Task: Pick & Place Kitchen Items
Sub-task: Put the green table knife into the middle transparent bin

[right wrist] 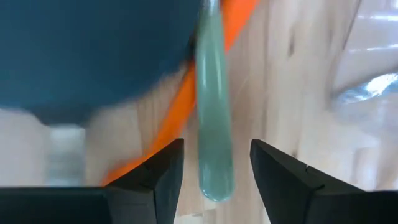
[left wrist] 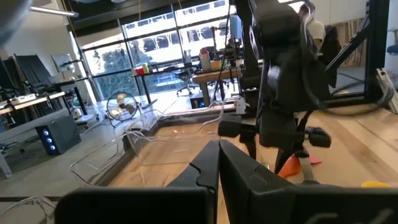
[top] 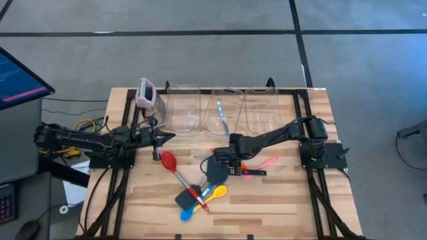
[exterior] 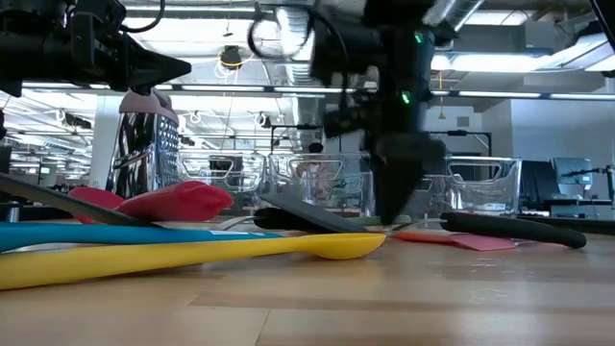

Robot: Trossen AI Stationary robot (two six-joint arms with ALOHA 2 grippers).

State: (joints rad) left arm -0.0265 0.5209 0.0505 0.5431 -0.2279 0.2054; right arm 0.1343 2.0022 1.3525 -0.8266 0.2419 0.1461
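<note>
My right gripper stands open, pointing steeply down over the utensil pile at mid-table. Its fingers stand on either side of the free end of a clear-teal handle, with a gap showing on both sides. That handle lies on the wood beside an orange spatula and a dark spatula blade. A red spoon, yellow spoon, blue spoon and pink spatula lie flat nearby. My left gripper waits shut above the table's left side.
Three clear bins stand in a row along the far edge, with a pink-topped metal grater to their left. Bare wood lies toward the near edge. Dark frame rails run down both table sides.
</note>
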